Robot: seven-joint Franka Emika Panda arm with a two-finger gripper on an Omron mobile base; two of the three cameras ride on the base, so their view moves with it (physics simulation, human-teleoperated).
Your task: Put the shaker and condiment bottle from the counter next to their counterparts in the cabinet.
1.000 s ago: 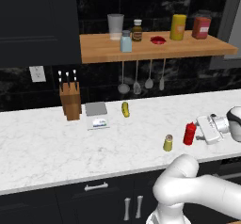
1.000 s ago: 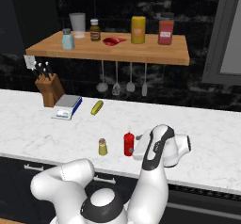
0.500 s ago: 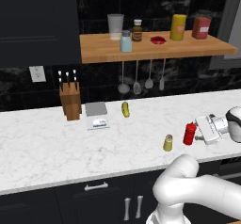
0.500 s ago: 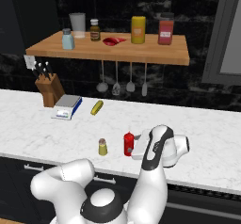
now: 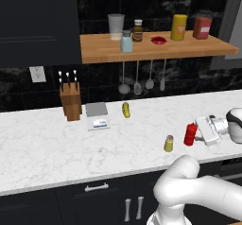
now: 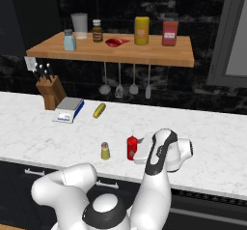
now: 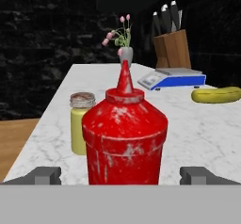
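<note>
The two-finger gripper (image 7: 120, 175) stands level, jaws fully apart, fingertips flanking the upright slim red squeeze bottle (image 7: 124, 140) on the white marble counter (image 5: 47, 148). The olive-yellow shaker (image 5: 168, 143) stands just beside the bottle.

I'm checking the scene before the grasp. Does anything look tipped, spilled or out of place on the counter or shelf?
Nothing stands out. The condiment bottle and shaker stand upright on the counter, no spill around them. The pickle-like thing lies on its side near the scale. The shelf's bottles, jars and cup stand upright. The open gripper flanks the bottle.
</note>
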